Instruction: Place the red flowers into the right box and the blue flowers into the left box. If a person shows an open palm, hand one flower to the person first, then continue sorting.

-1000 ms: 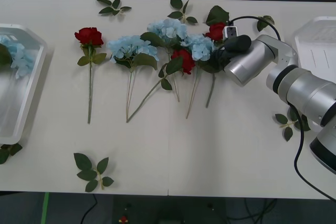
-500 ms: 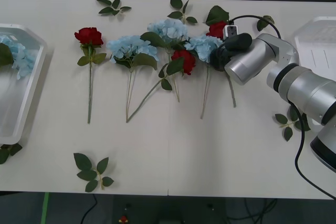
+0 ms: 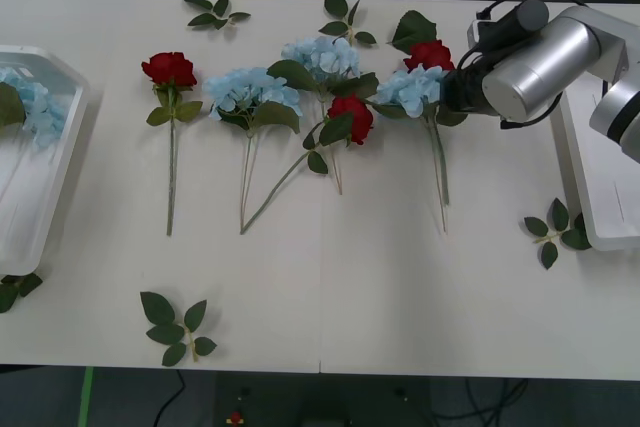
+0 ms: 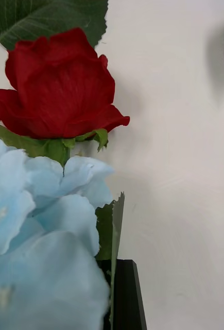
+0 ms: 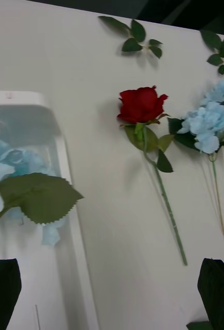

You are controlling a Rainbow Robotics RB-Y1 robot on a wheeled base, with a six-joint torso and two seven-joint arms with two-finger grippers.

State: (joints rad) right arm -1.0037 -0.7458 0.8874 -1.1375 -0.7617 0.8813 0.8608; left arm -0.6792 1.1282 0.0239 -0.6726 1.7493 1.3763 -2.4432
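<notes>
Red flowers and blue flowers lie tangled on the far right of the table, where the right gripper [image 3: 455,90] has its fingers closed on a leaf of a hydrangea with a rose lying beyond it. The left gripper [image 5: 112,289] hangs open above the left box [image 3: 50,182].

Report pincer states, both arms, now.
Left pincer: open, empty, above the left box rim.
Right pincer: shut on a leaf of a blue hydrangea; a red rose lies beyond it.
</notes>
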